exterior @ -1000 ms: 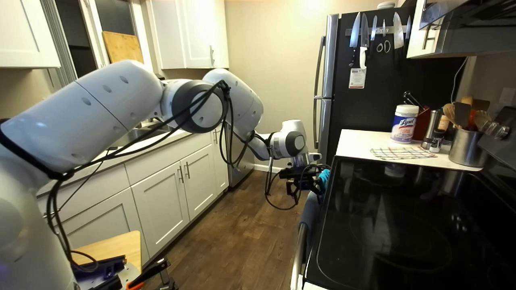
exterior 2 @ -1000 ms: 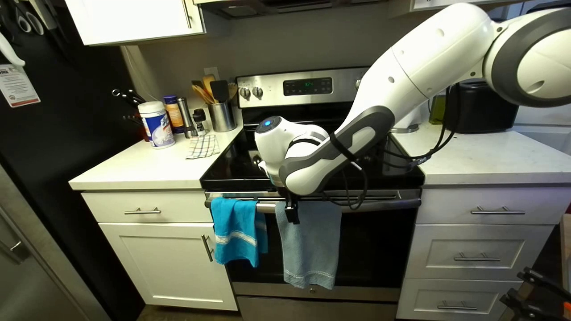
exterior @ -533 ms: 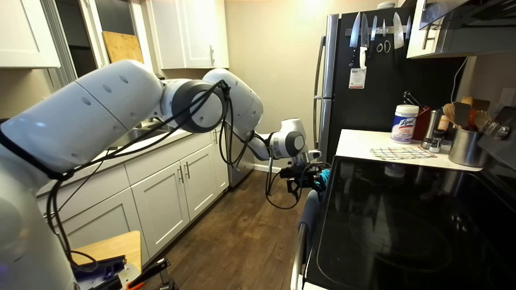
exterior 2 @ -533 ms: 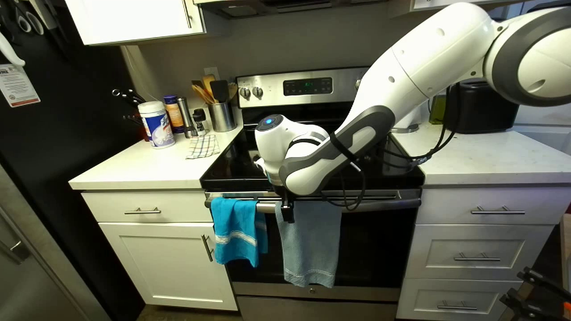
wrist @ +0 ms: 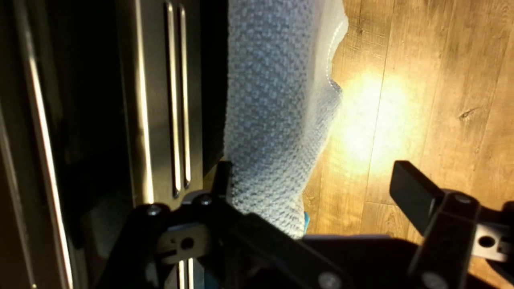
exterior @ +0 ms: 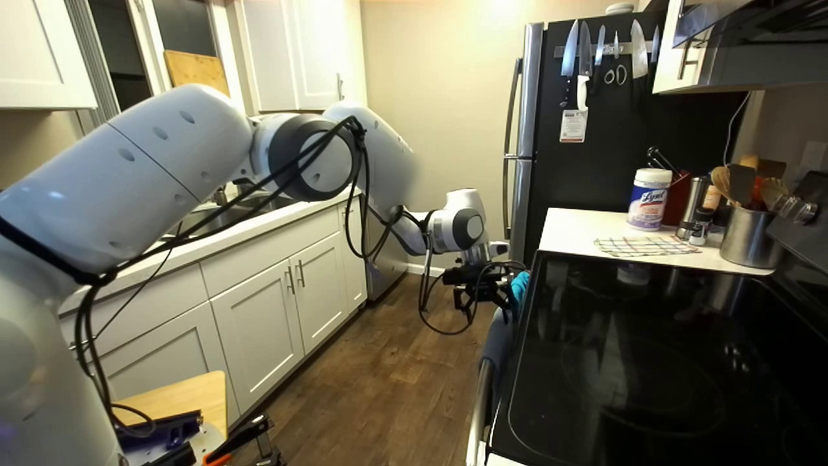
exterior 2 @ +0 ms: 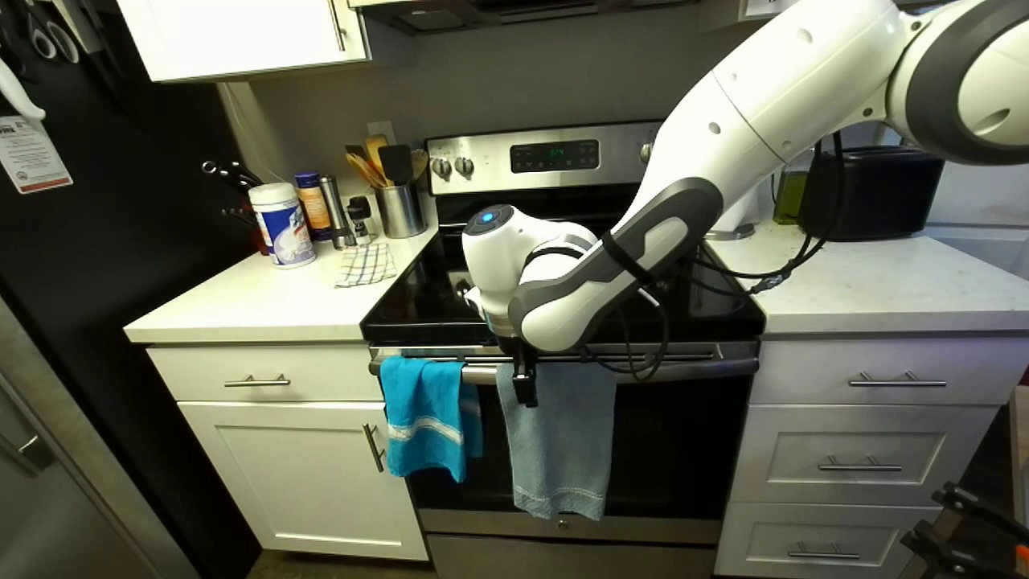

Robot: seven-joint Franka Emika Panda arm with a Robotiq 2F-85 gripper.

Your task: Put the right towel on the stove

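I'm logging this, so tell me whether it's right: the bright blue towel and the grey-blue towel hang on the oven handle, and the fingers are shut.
Not quite: the fingers are open, spread wide apart in the wrist view. The bright blue towel and the grey-blue towel do hang on the oven handle.

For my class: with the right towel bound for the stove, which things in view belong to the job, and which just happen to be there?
For the job:
grey towel, the right one in an exterior view
stove, where it goes
end effector, open

Just there:
turquoise towel
Lysol tub
checked cloth
utensils
knives
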